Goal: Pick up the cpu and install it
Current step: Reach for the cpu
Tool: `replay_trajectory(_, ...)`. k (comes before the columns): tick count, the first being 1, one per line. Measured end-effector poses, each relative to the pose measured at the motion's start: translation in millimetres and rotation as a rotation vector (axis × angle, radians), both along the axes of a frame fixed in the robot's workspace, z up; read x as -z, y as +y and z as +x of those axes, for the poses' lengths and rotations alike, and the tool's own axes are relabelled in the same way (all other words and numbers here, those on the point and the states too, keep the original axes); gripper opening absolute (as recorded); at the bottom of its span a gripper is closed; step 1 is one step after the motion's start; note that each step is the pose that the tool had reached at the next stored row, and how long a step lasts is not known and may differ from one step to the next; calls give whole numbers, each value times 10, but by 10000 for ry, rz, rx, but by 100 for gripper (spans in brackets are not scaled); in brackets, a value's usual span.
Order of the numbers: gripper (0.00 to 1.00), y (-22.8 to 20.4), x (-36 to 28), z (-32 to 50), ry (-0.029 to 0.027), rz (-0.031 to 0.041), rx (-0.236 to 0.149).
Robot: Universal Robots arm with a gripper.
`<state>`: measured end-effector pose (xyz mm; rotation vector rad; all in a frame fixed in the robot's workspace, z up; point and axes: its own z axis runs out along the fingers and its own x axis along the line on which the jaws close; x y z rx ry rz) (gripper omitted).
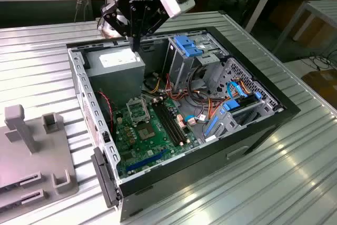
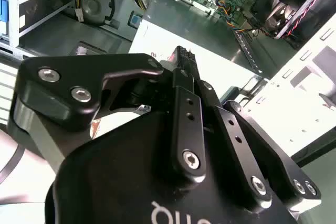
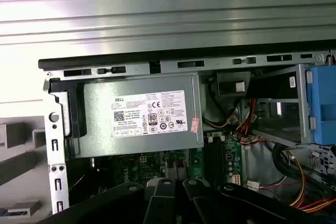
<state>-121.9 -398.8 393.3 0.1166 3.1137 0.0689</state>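
cpu (image 1: 146, 131): tentatively taken to be the grey square lying flat on the motherboard (image 1: 126, 151), beside the socket frame (image 1: 138, 110). Judged thin, rigid, light, fragile (to be pinched by opposite edges only). The gripper (image 1: 135, 46) is seen closed, apparently on nothing, above the power supply (image 1: 116, 67).

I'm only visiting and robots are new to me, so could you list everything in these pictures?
Table: one, silvery ribbed metal, under everything.
Computer case: one, black, open, on the table.
Power supply: one, grey with white label, inside the case.
Motherboard: one, green, on the case floor.
Drive brackets: several, blue, toward the exterior view's right.
Cables: a bundle, red, yellow, orange, mid-case.
Fixture block: one, grey, on the table at the exterior view's left.
Gripper: one, black, above the power supply.
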Motion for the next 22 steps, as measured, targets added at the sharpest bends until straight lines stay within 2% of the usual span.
replay_trajectory(22,11,0,0,-64,0,0,0)
